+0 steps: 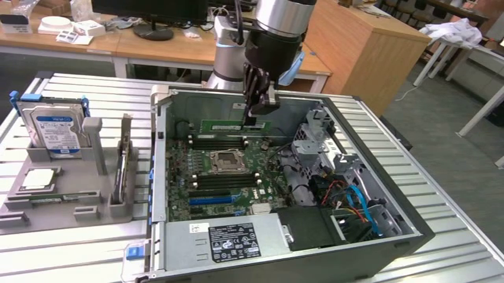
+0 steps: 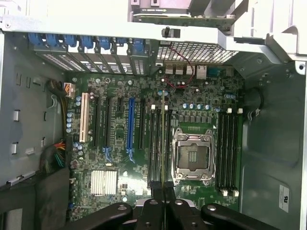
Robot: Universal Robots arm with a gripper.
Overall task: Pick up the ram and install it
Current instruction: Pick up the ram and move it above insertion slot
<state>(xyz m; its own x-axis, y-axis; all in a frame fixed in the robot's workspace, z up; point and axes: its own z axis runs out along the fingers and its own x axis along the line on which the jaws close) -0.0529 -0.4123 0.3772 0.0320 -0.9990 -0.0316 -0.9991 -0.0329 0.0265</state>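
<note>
Two containers share the table [image 1: 71, 253]: an open case [image 1: 160, 147] and a grey tray [image 1: 110, 214]. Inside the case, the jaws are clamped on the ram [image 1: 228, 125], which stands on edge over the motherboard [image 1: 236, 188] slots; whether it touches them I cannot tell. Well off to the exterior view's left of the jaws, the tray holds an upright hard drive [image 1: 56, 127] and a flat chip [image 1: 39, 180].

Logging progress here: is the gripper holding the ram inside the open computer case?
Yes, the gripper is shut on the green ram, holding it level over the motherboard inside the case.
</note>
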